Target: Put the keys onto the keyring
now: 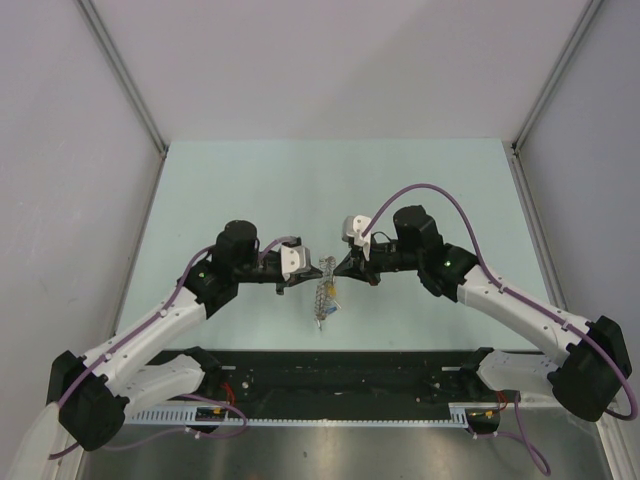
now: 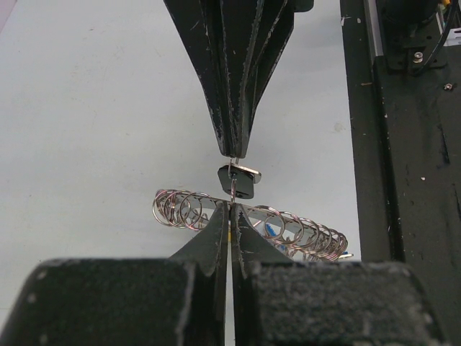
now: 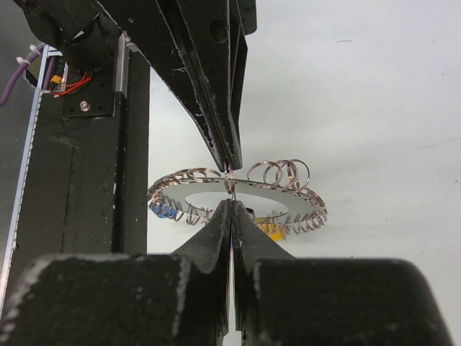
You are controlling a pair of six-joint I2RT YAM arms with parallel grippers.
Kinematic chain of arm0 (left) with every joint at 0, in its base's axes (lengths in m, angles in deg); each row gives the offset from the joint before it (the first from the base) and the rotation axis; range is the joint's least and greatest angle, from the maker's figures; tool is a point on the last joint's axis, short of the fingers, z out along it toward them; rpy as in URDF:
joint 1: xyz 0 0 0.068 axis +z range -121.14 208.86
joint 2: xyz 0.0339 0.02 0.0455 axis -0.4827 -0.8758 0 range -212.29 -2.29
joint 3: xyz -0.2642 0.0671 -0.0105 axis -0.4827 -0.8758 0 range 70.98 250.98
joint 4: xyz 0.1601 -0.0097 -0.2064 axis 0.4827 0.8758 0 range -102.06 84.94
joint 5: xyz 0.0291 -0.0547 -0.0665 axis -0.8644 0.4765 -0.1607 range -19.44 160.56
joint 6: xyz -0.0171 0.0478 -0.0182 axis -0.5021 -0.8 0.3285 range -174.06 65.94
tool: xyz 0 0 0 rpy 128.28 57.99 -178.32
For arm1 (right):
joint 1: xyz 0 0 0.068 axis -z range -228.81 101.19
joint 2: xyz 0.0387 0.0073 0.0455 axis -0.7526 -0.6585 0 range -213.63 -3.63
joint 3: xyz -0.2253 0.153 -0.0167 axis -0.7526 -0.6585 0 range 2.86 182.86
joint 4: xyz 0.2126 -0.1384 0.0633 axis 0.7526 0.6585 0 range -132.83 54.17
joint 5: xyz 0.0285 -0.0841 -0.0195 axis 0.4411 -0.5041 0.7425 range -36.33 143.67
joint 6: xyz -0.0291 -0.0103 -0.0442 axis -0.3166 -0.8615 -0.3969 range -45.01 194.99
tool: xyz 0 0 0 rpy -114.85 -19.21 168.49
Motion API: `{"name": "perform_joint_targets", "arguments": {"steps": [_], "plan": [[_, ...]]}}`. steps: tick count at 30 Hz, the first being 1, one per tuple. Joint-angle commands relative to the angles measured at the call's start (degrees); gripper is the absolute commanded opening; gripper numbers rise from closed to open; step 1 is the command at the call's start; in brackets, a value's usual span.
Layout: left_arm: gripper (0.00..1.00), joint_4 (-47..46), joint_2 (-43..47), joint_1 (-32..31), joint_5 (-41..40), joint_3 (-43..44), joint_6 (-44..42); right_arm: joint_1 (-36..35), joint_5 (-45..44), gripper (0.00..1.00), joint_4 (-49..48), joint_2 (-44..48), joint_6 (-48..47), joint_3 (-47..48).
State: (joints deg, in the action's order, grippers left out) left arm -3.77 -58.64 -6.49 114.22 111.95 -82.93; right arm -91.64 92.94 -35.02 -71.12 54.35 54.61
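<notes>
The keyring (image 1: 321, 295) hangs above the table between both grippers, a flat grey disc rimmed with small wire rings. My left gripper (image 1: 320, 270) is shut on one small ring at the disc's edge (image 2: 255, 212); its tips (image 2: 230, 207) press together there. My right gripper (image 1: 334, 267) faces it, shut, with the black key (image 2: 238, 183) right at its tip (image 2: 234, 153). In the right wrist view my right gripper (image 3: 230, 205) meets the left gripper (image 3: 229, 166) across the keyring (image 3: 288, 194). A blue key (image 3: 164, 210) and a yellow key (image 3: 274, 230) dangle from the rim.
The pale green table (image 1: 250, 190) lies between grey side walls. A black rail (image 1: 340, 365) carrying the arm bases runs along the near edge, and also shows as a dark bar (image 2: 403, 144) beside the keyring.
</notes>
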Motion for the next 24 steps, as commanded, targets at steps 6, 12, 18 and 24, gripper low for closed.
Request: {"name": "perform_joint_targets", "arguments": {"steps": [6,12,18,24], "plan": [[0.0,-0.91,0.55,-0.24,3.28,0.16,-1.9,-0.41,1.16,0.0,-2.19,0.07,-0.27,0.2],[0.0,-0.91,0.46,-0.24,3.19,0.16,-1.9,-0.5,1.43,0.0,-2.1,-0.02,-0.36,0.28],[0.0,-0.91,0.37,-0.24,3.36,0.16,-1.9,-0.5,2.39,0.0,-2.36,-0.19,-0.62,0.28],[0.0,-0.56,0.2,-0.24,4.33,0.25,-2.25,-0.5,3.27,0.0,-2.71,-0.63,-0.54,0.28]]}}
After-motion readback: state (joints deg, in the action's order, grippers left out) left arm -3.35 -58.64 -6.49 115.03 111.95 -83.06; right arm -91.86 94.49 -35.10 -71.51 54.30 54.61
